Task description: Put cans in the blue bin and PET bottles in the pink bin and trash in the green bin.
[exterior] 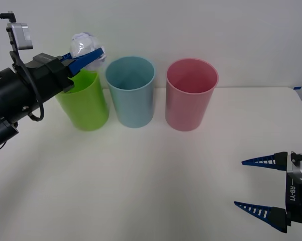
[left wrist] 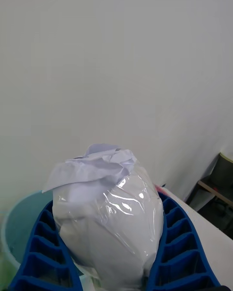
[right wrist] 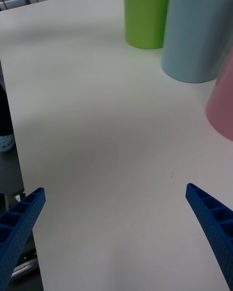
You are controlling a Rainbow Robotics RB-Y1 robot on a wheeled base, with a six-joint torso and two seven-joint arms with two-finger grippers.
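- Right claw (exterior: 264, 212) spread apart, low over table (exterior: 151, 191), front right corner.
- Left claw (exterior: 85, 56) clamped on trash (exterior: 83, 44), above green bin (exterior: 85, 105).
- Blue bin (exterior: 131, 93) middle, pink bin (exterior: 190, 95) beside it.

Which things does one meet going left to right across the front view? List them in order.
green bin → blue bin → pink bin → right pincer, open above the table. The left pincer holds the trash above the green bin.
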